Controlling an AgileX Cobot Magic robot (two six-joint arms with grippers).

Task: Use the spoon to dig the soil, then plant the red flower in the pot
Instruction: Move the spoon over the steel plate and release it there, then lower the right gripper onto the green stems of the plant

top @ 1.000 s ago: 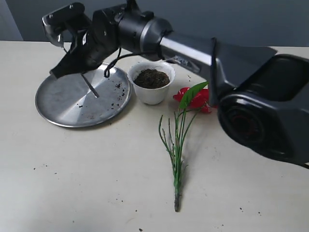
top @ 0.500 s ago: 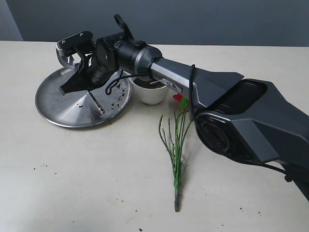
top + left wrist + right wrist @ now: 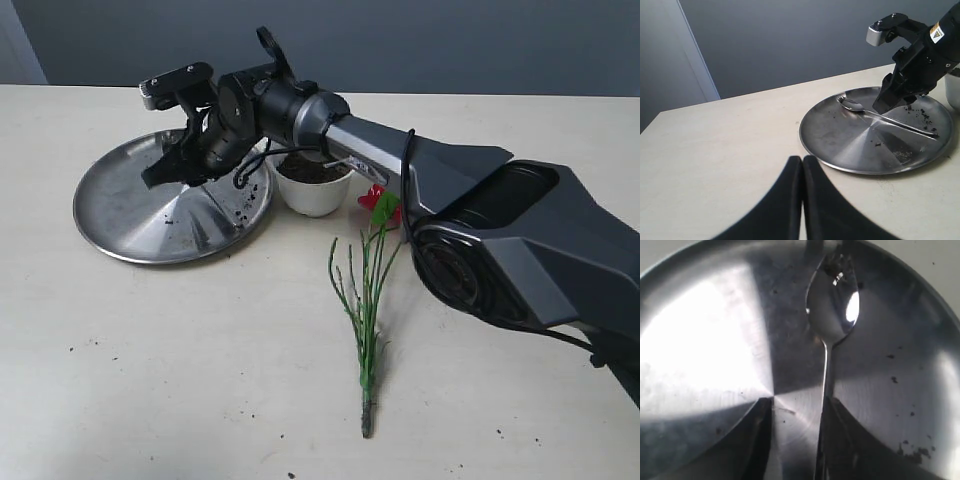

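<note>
The steel spoon (image 3: 856,105) lies flat on the round steel plate (image 3: 125,215), its bowl (image 3: 832,305) pointing away from the pot. My right gripper (image 3: 168,176) reaches across and hovers low over the spoon's handle, open; the handle runs along the inner edge of one finger (image 3: 837,440). The white pot (image 3: 312,196) stands just right of the plate with dark soil (image 3: 310,170) in it. The red flower (image 3: 372,197) lies on the table beside the pot, partly hidden by the arm, its green stems (image 3: 365,300) stretching toward the front. My left gripper (image 3: 802,160) is shut and empty, off the plate.
Soil crumbs (image 3: 922,114) dot the plate near the pot side, and a few specks lie on the tabletop (image 3: 100,345). The right arm's big dark body (image 3: 520,240) spans the table's right side. A grey wall stands behind the table.
The right gripper has lowered over the plate and let go of the spoon, which hung from it a second ago and now lies flat. The arm now covers most of the red blooms.
</note>
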